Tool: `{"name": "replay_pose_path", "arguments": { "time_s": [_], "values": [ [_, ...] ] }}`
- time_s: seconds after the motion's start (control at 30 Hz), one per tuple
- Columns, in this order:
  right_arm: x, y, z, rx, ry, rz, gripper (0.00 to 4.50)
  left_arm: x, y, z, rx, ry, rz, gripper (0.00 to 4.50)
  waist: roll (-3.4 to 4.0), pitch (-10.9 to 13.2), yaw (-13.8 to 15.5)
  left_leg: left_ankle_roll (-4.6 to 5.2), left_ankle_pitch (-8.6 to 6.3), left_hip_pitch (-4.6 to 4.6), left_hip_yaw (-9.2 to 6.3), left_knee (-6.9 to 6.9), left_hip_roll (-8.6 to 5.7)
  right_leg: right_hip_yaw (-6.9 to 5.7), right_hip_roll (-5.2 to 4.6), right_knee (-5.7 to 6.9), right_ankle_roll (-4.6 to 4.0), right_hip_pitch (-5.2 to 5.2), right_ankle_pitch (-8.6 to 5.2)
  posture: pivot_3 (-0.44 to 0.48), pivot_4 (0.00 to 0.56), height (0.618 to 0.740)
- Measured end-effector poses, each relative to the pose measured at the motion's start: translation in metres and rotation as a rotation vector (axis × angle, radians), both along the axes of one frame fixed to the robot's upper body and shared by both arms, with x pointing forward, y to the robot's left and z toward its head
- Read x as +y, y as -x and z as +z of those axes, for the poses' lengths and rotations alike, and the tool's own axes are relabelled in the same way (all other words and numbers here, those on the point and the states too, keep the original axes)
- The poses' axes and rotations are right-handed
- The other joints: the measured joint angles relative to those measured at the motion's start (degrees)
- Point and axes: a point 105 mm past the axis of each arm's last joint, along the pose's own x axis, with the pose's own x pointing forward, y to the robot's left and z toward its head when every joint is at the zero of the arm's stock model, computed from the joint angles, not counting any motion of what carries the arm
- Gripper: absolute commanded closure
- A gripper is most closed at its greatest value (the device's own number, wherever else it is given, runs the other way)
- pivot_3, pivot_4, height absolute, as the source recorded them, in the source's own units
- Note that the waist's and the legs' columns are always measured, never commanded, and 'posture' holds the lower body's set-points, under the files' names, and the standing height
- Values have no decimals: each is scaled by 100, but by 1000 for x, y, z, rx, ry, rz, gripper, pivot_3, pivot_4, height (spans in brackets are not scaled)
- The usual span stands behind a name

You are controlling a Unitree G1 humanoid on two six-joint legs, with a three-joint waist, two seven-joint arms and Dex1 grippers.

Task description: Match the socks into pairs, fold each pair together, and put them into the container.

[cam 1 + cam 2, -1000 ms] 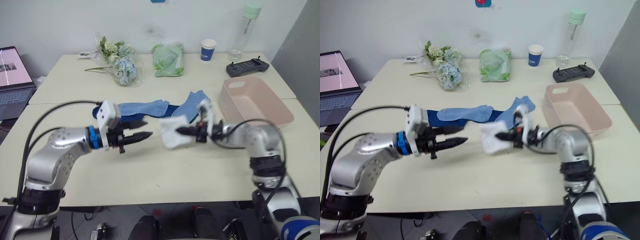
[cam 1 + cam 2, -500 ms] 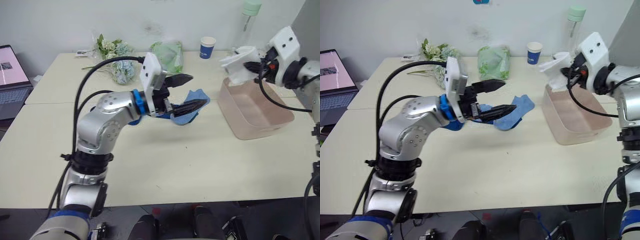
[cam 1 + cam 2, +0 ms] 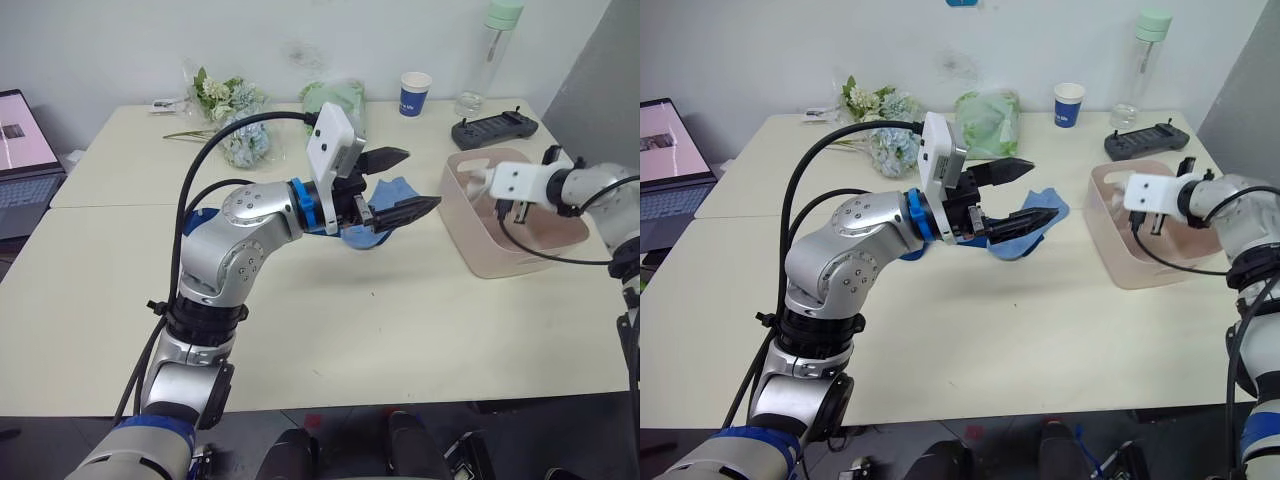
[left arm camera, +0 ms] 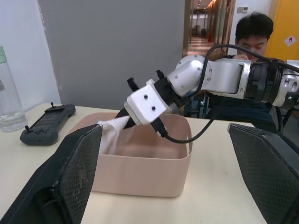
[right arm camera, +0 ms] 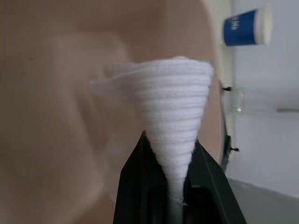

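Observation:
My right gripper (image 5: 170, 154) reaches down inside the pale pink container (image 3: 482, 262) and is shut on folded white socks (image 5: 173, 102). The left wrist view shows those white socks (image 4: 111, 129) hanging just inside the container's wall. My left gripper (image 3: 421, 177) hovers open above the table, left of the container, with nothing between its fingers. A light blue sock (image 3: 1028, 232) lies on the table beneath and behind it. A bit of darker blue sock (image 3: 198, 214) peeks out from behind my left arm.
Along the table's back stand a blue paper cup (image 3: 415, 95), a green bag (image 3: 990, 120), flowers (image 3: 230, 125), a clear bottle (image 3: 492, 60) and a black controller (image 3: 493, 130). A laptop (image 3: 20, 160) sits far left. A person (image 4: 252, 37) sits beyond the table's right end.
My right gripper has come down with the white socks from above the container's rim into the container. My left gripper, still open, has shifted slightly right toward the container.

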Motion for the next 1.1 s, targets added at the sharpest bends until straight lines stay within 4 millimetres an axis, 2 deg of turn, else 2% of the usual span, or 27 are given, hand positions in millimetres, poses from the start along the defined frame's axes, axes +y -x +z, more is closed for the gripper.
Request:
{"name": "replay_pose_path", "arguments": {
  "time_s": [0.1,0.37,0.5,0.53,0.57,0.73,0.8,0.83,0.9,1.0,1.1],
  "values": [
    [-5,6,-12,75,25,13,4500,0,5,-6,-2,-27,-17,17,0,0,19,0,0,-2,-3,2,1,-2,0,-1,0,0,0,0,150,740],
    [-12,18,-14,231,-4,5,1832,1,6,-9,-1,-31,-18,0,0,0,31,0,0,-1,-2,4,-1,-1,-3,1,0,2,0,0,150,740],
    [-14,23,12,274,-56,-5,409,1,6,-9,-4,-35,-20,0,1,0,33,0,0,-2,-3,4,0,-2,-3,2,0,1,0,0,150,740],
    [-15,25,21,282,-70,-7,113,2,6,-9,-4,-38,-18,0,1,0,34,0,0,-2,-4,4,0,-3,-3,2,0,1,0,0,150,740],
    [-16,26,29,283,-81,-9,23,3,5,-9,-6,-42,-13,0,1,0,34,0,0,-2,-5,4,-1,-4,-3,2,0,1,0,0,150,740],
    [-10,27,65,270,-129,-18,23,5,3,-8,-14,-36,-5,0,3,1,26,0,0,-1,0,3,-1,1,-3,7,0,-3,0,0,150,740],
    [-4,20,82,188,-149,-13,422,5,1,-8,-16,-36,-2,0,3,1,26,0,0,-1,-2,3,-1,-1,-1,6,-1,-3,0,0,150,740],
    [1,17,84,165,-155,-7,613,5,0,-7,-17,-38,0,0,3,1,27,0,0,-1,-2,3,-2,-1,0,6,-1,-2,1,0,150,740],
    [5,10,72,155,-157,-12,1326,5,0,-7,-25,-42,-2,0,1,0,33,0,0,-1,-2,4,-2,-1,-1,6,-1,-1,1,0,150,740],
    [4,5,32,216,-140,-44,2404,4,1,-5,-37,-41,-7,0,1,0,41,0,0,-4,-1,5,-1,-1,-7,6,-1,-3,1,0,150,740],
    [4,4,3,255,-120,-65,3494,5,1,-5,-38,-42,-7,0,2,0,31,0,1,-10,0,5,0,3,-10,6,-1,-12,1,0,150,740]
  ]
}}
